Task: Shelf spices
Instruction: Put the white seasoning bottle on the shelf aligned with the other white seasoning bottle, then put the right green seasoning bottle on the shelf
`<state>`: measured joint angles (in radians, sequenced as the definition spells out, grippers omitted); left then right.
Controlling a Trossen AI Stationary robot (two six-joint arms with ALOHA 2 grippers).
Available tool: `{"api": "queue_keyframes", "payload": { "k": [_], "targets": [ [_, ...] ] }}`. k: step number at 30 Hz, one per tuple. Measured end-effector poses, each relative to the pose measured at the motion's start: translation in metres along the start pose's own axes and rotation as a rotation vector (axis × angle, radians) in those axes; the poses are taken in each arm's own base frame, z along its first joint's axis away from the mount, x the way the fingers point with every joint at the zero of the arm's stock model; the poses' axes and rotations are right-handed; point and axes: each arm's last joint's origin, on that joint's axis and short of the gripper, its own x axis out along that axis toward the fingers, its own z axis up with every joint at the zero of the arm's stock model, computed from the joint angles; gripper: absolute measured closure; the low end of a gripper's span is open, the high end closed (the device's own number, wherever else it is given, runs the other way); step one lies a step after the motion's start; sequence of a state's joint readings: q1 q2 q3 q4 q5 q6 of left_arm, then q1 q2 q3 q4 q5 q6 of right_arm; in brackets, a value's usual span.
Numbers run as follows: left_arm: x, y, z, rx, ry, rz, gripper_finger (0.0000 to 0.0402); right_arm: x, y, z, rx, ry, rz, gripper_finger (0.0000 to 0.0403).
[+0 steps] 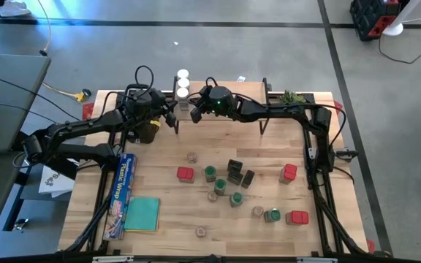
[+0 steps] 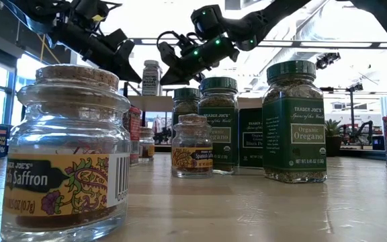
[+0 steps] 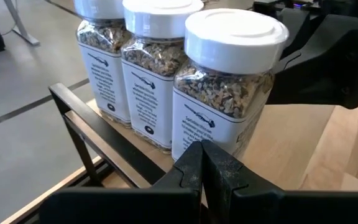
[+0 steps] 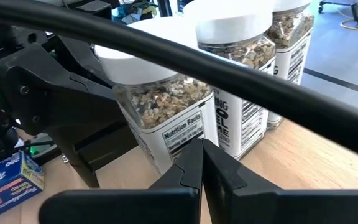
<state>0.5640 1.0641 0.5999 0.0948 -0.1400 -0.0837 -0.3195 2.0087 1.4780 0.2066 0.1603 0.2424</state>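
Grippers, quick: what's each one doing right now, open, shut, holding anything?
Left gripper: shut, holding nothing, by the white-lidded jars on the shelf.
Right gripper: shut, empty, at the same jars.

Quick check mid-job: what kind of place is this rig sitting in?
Probably an open lab or workshop, not a kitchen: bare concrete floor with taped lines, a wooden worktable carrying the arms, and a potted plant and other robot arms beyond the oregano jar in the low view.
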Motion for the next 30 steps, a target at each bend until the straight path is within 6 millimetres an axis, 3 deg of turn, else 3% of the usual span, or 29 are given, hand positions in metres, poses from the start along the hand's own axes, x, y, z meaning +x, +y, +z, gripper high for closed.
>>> {"api": "queue_keyframes", "payload": {
  "k": [9,16,21,26,30],
  "targets": [
    [-0.009,0.003,0.003,0.004,-0.014,0.055,0.037,-0.002,-0.002,-0.004,-0.054,0.055,-0.044,0.0343],
    [-0.039,0.006,0.008,0.005,-0.032,0.065,0.0325,-0.039,-0.004,0.021,-0.202,0.133,-0.167,0.0319],
    [-0.06,0.002,0.01,-0.008,-0.048,-0.016,0.0324,-0.1,0.01,0.042,-0.387,0.276,-0.173,0.0318],
    [-0.073,-0.012,0.009,0.023,-0.056,-0.101,0.0344,-0.191,0.046,0.051,-0.564,0.374,-0.178,0.0318],
    [-0.078,-0.025,0.007,0.045,-0.06,-0.182,0.036,-0.264,0.076,0.048,-0.583,0.368,-0.08,0.0318]
  ]
}}
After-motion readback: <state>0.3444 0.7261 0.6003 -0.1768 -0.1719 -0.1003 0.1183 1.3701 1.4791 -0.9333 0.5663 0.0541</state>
